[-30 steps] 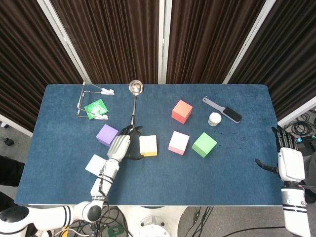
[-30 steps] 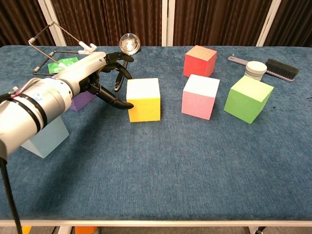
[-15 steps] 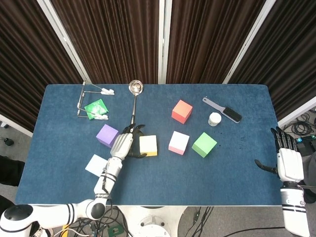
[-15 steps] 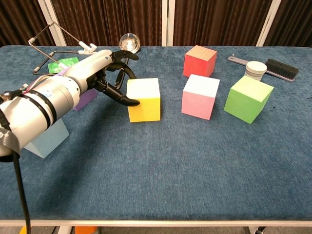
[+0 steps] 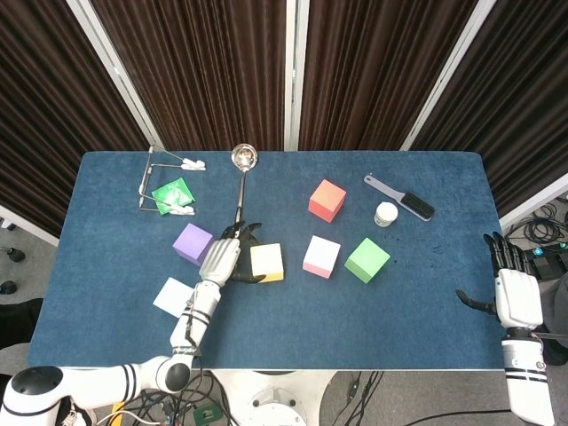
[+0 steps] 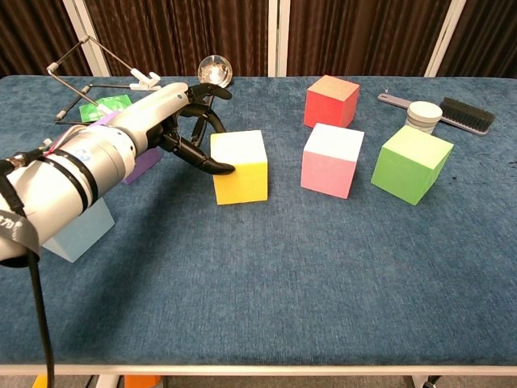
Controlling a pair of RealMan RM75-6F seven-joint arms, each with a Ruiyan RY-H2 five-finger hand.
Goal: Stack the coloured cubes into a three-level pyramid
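Note:
Several cubes sit on the blue table. The yellow cube [image 5: 267,262] [image 6: 240,166] has my left hand [image 5: 222,257] [image 6: 174,121] against its left side, thumb touching the front-left face and the other fingers spread near its back edge. The purple cube [image 5: 192,243] [image 6: 141,162] lies behind that hand, and the light blue cube [image 5: 172,295] [image 6: 77,230] sits under the forearm. To the right stand the pink cube [image 5: 321,256] [image 6: 332,160], the green cube [image 5: 366,260] [image 6: 412,164] and, further back, the red cube [image 5: 327,200] [image 6: 331,100]. My right hand [image 5: 508,291] hangs open off the table's right edge.
A ladle [image 5: 242,158] [image 6: 213,71] lies behind the left hand. At the back left is a wire rack with a green packet [image 5: 169,191]. At the back right are a brush [image 5: 404,200] [image 6: 460,111] and a small white jar [image 5: 385,214] [image 6: 423,115].
My left hand has moved right up to the yellow cube and touches it; the cube has shifted and turned slightly to the right. The right hand has barely moved.

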